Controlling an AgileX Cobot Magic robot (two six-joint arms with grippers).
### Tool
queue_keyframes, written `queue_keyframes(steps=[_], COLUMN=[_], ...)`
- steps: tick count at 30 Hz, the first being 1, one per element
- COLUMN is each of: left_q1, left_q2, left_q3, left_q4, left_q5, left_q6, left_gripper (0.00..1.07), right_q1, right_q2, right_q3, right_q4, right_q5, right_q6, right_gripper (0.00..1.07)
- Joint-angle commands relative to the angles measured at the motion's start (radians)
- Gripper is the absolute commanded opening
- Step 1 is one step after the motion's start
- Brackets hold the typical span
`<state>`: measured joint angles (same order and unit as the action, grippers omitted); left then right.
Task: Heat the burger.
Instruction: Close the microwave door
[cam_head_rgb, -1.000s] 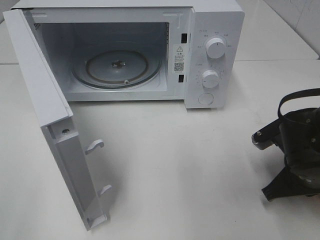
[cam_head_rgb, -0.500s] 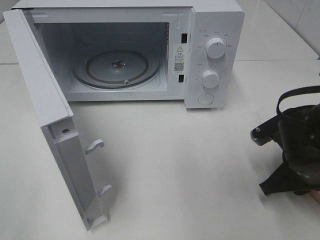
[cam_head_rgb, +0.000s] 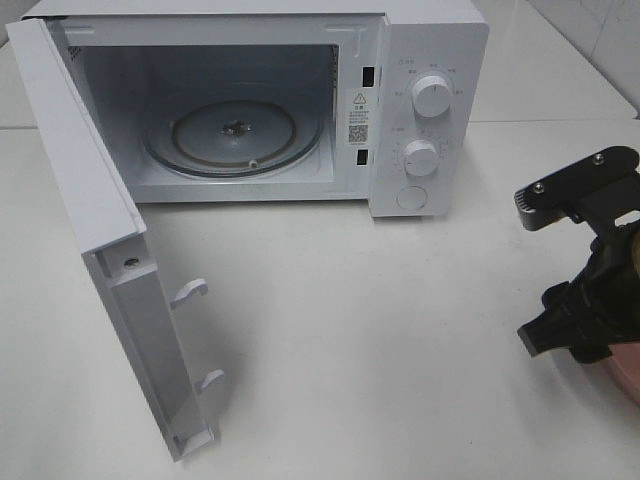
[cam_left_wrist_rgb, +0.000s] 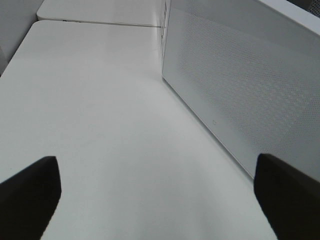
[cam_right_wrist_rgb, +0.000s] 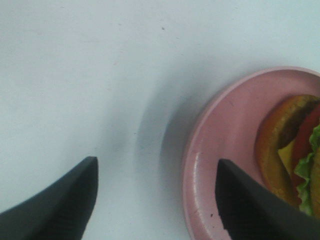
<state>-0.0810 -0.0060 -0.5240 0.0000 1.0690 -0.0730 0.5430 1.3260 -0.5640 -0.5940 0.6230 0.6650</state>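
Burger (cam_right_wrist_rgb: 295, 155) on pink plate (cam_right_wrist_rgb: 225, 165) at near right edge of white surface (cam_head_rgb: 380, 330), well apart from microwave (cam_head_rgb: 430, 100) w/ door (cam_head_rgb: 90, 230) swung wide and glass turntable (cam_head_rgb: 235, 135) bare. Right claw (cam_right_wrist_rgb: 157, 200) open, gripping nothing, above plate rim, one finger (cam_right_wrist_rgb: 250, 210) over plate, other over surface. Left claw (cam_left_wrist_rgb: 157, 195) wide open, holding nothing, low over surface beside microwave's door.
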Motion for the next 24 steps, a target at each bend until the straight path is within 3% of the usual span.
queue_keyframes(steps=[1, 4, 10, 22, 24], left_q1=[0.004, 0.004, 0.004, 0.004, 0.004], left_q2=[-0.014, -0.014, -0.014, -0.014, -0.014], left_q3=[-0.001, -0.001, -0.001, -0.001, -0.001], left_q4=[0.0, 0.0, 0.0, 0.0, 0.0], left_q5=[-0.003, -0.003, -0.003, -0.003, -0.003], left_q6=[-0.002, -0.002, -0.002, -0.002, -0.002], left_gripper=[0.98, 0.98, 0.98, 0.98, 0.98], right_q1=[-0.004, -0.004, -0.004, -0.004, -0.004], right_q2=[-0.07, -0.172, -0.316, -0.552, -0.652], right_q3=[-0.002, -0.002, -0.002, -0.002, -0.002], right_q4=[0.119, 0.28, 0.483, 0.537, 0.538], right_q5=[0.001, 0.016, 0.048, 0.278, 0.345], right_q6=[-0.159, -0.308, -0.45, -0.526, -0.527], right_gripper=[0.75, 0.81, 0.8, 0.77, 0.76])
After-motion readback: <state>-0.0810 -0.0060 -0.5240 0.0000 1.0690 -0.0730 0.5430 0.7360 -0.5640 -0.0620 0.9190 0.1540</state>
